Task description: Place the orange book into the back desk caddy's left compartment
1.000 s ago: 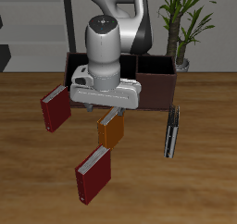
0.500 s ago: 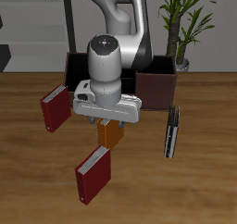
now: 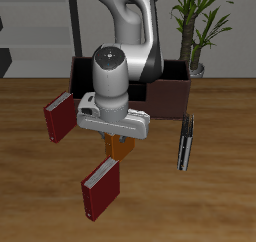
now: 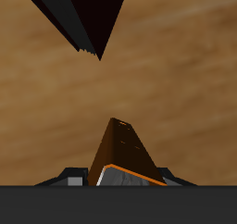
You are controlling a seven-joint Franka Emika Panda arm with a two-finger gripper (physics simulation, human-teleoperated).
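The gripper sits low over the middle of the wooden table, its pale body covering most of the orange book, which stands upright on the wood beneath it. From the front camera only the book's lower part shows below the gripper, with a dark finger against one of its sides; the wrist camera shows the orange book rising between the gripper's parts, its orange edge close to the lens. Whether the jaws actually press the covers I cannot tell, since the contact is hidden in both views. The back desk caddy stands along the table's back edge, behind the arm, which blocks only its middle, so part of its left compartment can still be made out. A dark red book stands tilted between the gripper and a side edge of the table, and a second red book stands nearer the front edge, just in front of the orange one. A thin black book stands toward the opposite side edge. A potted plant rises behind the caddy at a back corner.
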